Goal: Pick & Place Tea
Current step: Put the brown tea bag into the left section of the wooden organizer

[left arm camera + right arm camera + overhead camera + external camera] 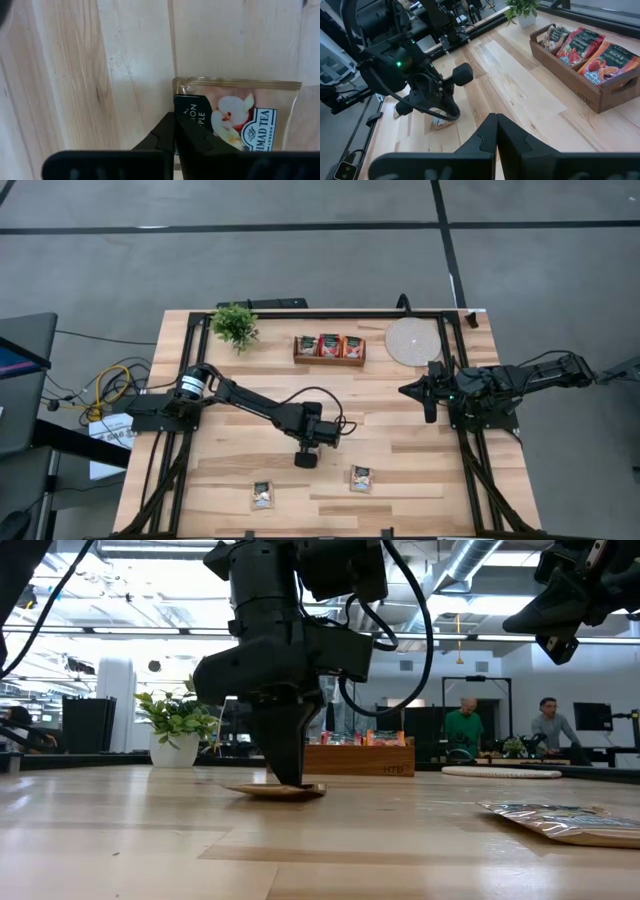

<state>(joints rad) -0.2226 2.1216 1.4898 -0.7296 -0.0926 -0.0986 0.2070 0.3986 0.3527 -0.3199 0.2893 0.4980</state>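
Observation:
A peach-coloured tea sachet (240,115) with an apple picture lies flat on the wooden table (400,470) near its middle. My left gripper (174,117) points down onto the sachet and is shut at its edge. It hides the sachet in the high view (305,459). Two more tea sachets (262,495) (361,478) lie flat toward the near edge. My right gripper (430,395) hangs shut above the table's right side, holding nothing. My left gripper has the sachet's side edge (176,107) between its two shut fingers, one finger beside the sachet and one over its dark label. The fingers come from above, pointing down. The sachet (275,791) lies on the table under the fingertips, its ends slightly raised.
A brown wooden tray (329,360) holding three sachets, one beige-brown, one red and one orange, stands at the far middle. A round pale disc (412,340) lies to its right and a small potted plant (235,325) to its left. Black frame rails run along the table's sides.

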